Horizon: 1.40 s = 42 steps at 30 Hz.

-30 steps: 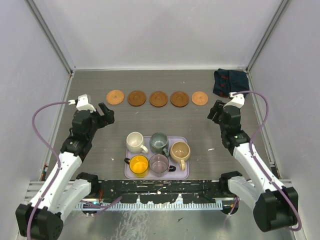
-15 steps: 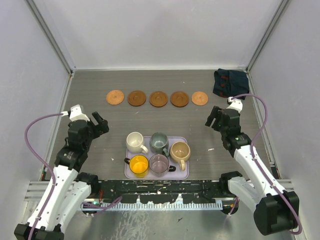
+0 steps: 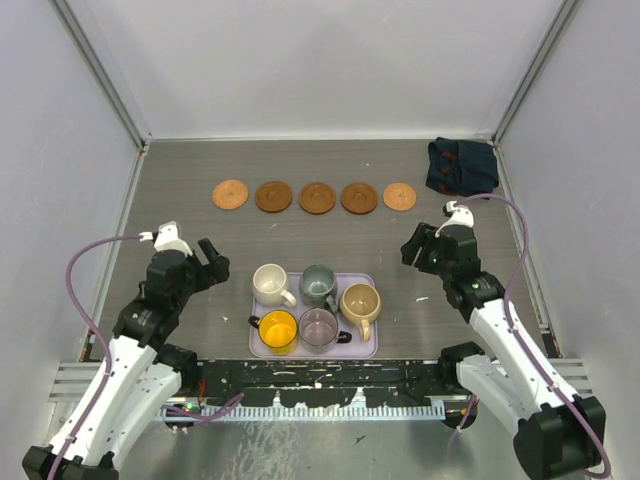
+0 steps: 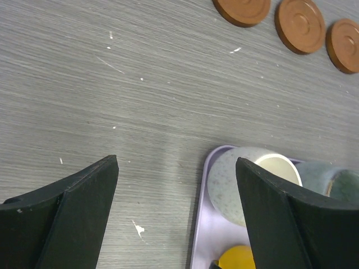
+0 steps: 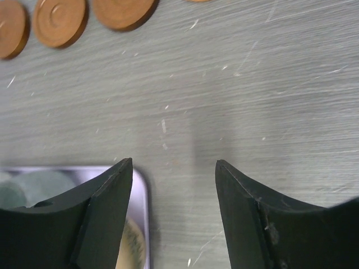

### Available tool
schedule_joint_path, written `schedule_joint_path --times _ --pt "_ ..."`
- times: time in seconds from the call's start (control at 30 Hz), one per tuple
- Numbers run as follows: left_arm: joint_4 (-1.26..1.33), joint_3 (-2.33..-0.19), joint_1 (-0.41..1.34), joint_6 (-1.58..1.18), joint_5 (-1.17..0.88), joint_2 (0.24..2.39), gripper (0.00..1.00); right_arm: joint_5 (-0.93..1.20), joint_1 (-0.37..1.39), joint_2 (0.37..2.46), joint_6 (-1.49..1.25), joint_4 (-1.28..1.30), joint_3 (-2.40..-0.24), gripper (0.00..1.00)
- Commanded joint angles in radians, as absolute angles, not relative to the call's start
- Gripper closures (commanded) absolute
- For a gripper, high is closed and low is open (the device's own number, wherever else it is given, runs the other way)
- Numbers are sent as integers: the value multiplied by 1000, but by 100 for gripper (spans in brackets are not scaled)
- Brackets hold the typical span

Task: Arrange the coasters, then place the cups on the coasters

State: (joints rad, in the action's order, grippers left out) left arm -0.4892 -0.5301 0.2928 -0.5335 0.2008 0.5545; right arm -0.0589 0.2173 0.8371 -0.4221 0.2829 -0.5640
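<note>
Top view: the five coasters (image 3: 317, 197) lie in a row across the upper middle, so arranging looks done. All five cups (image 3: 313, 300) sit on the lavender tray (image 3: 366, 350) at lower centre, none placed yet. Bare counter (image 3: 300, 240) separates row and tray, and the blue cloth (image 3: 462, 165) crowds the upper right. Left wrist view: my left jaws gape wide and empty, the cream cup (image 4: 224, 188) at lower right. Right wrist view: my right jaws stand apart holding nothing, over bare counter, the tray's corner at lower left
</note>
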Motion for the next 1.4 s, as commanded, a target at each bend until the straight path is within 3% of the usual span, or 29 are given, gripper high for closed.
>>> schedule_joint_path --times 0.0,0.4,1.0,1.37 --pt "-495 -533 340 -541 186 525 13 -82 320 757 -454 439 -645 34" --pt "-464 -533 364 -536 159 598 9 -145 703 724 -632 675 -684 30" --pt "-411 -536 394 -540 90 671 9 -296 1133 850 -804 677 -647 32" --pt "-387 -525 409 -540 79 683 9 -398 1215 957 -882 686 -654 41"
